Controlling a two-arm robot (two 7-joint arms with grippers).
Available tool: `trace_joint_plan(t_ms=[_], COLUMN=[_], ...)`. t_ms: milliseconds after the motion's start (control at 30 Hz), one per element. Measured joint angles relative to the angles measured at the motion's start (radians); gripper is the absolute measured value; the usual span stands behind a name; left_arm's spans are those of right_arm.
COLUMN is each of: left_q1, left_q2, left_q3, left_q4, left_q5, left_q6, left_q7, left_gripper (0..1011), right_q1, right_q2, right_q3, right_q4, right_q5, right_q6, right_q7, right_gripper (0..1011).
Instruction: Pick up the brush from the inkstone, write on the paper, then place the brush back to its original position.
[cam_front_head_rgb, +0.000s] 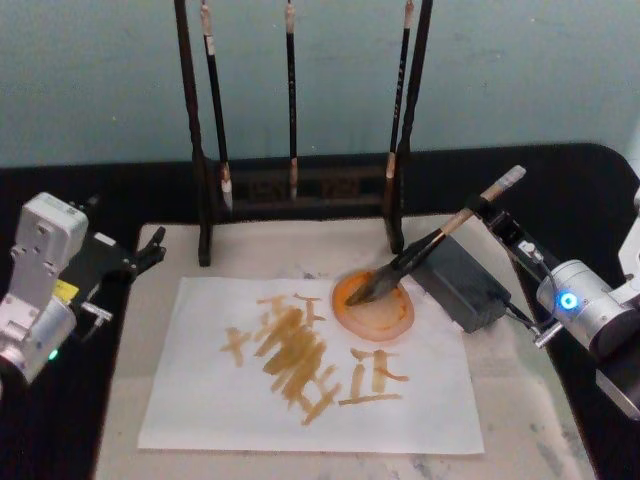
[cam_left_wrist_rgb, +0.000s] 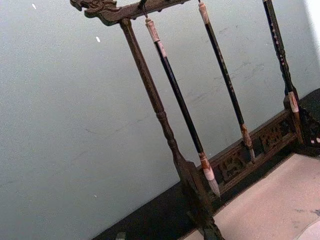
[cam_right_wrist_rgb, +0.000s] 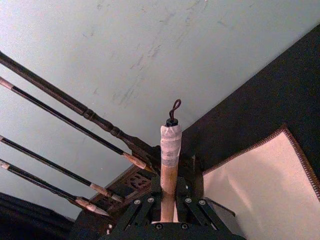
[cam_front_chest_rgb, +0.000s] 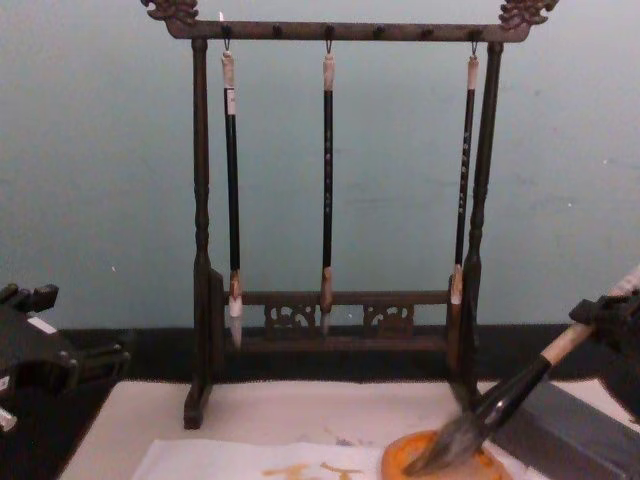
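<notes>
Right claw, over the right part of the desk: pinched on the pale tan upper handle of the brush, with the taped handle end and its cord loop projecting beyond the grip. The brush is steeply tilted, its handle toward the right edge. Its black shaft slopes down toward the desk's middle, and its dark tuft is down in the round orange dish. The brush's tuft is on the inkstone, which is this dish. A dark grey block lies just beside the dish on the side toward the right edge, under the slanted shaft. The dish sits on the far right corner of the paper, which bears orange-yellow strokes across its middle. The paper lies flat on a beige mat that covers the desk's centre. A dark wooden rack stands at the far edge of the mat, with three thin brushes hanging from it. Left claw: parked near the left edge of the desk, apart from all items; it is open.
</notes>
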Motion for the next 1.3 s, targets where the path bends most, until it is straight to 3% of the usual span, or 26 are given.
trace_joint_plan(t_ms=[267, 900, 1167, 1300], left_q1=[0.000, 0.000, 0.000, 0.000], left_q2=[0.000, 0.000, 0.000, 0.000], left_q3=[0.000, 0.000, 0.000, 0.000], left_q4=[0.000, 0.000, 0.000, 0.000], left_q5=[0.000, 0.000, 0.000, 0.000], left_q6=[0.000, 0.000, 0.000, 0.000], left_q7=[0.000, 0.000, 0.000, 0.000], left_gripper=[1009, 1010, 1010, 1010], right_q1=[-0.001, -0.001, -0.001, -0.001], right_q2=[-0.001, -0.001, -0.001, -0.001], right_q3=[0.001, 0.002, 0.002, 0.002], right_q4=[-0.001, -0.001, -0.001, -0.001], right_q5=[0.000, -0.001, -0.001, -0.002], right_q6=[0.001, 0.002, 0.002, 0.002], right_q7=[0.001, 0.002, 0.002, 0.002], right_gripper=[189, 815, 1000, 1000])
